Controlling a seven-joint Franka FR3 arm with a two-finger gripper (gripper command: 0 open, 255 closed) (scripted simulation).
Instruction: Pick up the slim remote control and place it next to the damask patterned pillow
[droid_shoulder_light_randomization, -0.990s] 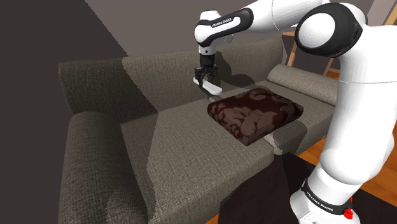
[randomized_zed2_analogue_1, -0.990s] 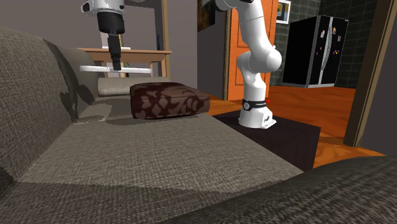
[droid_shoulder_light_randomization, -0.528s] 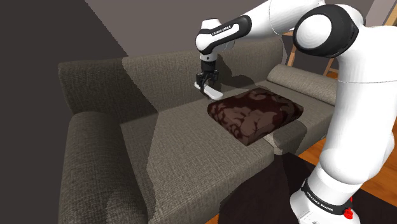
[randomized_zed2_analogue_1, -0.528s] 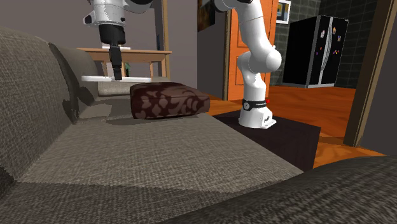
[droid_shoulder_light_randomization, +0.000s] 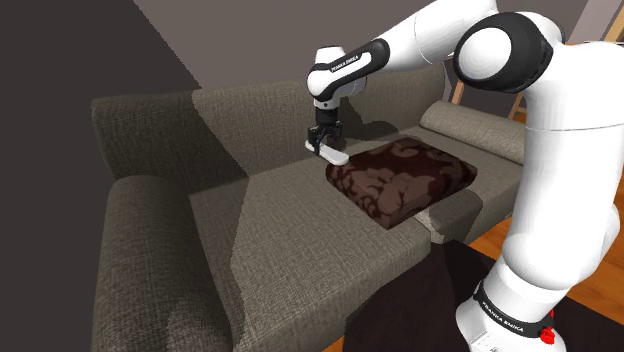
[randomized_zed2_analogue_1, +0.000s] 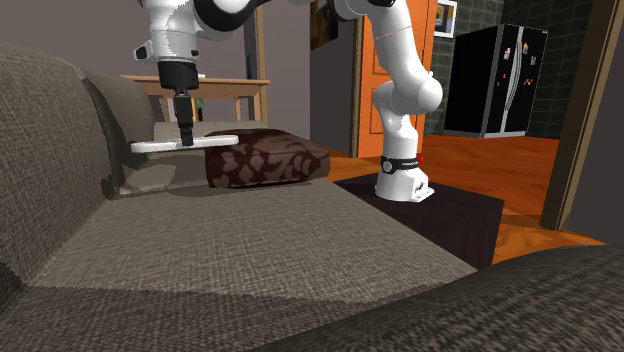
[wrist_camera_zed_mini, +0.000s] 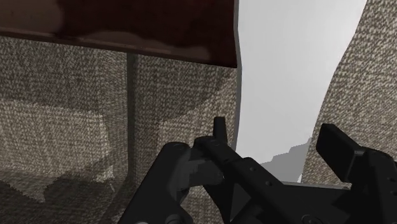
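Observation:
A slim white remote (randomized_zed2_analogue_1: 150, 146) hangs level, a little above the sofa seat (randomized_zed2_analogue_1: 240, 230), with my gripper (randomized_zed2_analogue_1: 185, 139) shut on its middle. In the shoulder view the remote (droid_shoulder_light_randomization: 335, 155) sits just off the dark red patterned pillow (droid_shoulder_light_randomization: 400, 180), on the side nearer the backrest, under my gripper (droid_shoulder_light_randomization: 326, 146). The pillow (randomized_zed2_analogue_1: 265, 158) lies flat on the seat. In the wrist view the pale remote (wrist_camera_zed_mini: 286, 76) runs out from between the black fingers (wrist_camera_zed_mini: 219, 149) of my gripper (wrist_camera_zed_mini: 280, 159), and the pillow's edge (wrist_camera_zed_mini: 127, 22) lies beyond it.
The grey sofa's backrest (droid_shoulder_light_randomization: 200, 115) rises behind the gripper and a broad armrest (droid_shoulder_light_randomization: 140, 250) closes the shoulder view's left. A bolster cushion (droid_shoulder_light_randomization: 475, 130) lies past the pillow. A wooden table (randomized_zed2_analogue_1: 215, 90), a black fridge (randomized_zed2_analogue_1: 495, 80) and the arm's base (randomized_zed2_analogue_1: 403, 180) stand beyond.
The gripper has come down with the remote, from well above the pillow to about the height of the pillow's top, close beside it.

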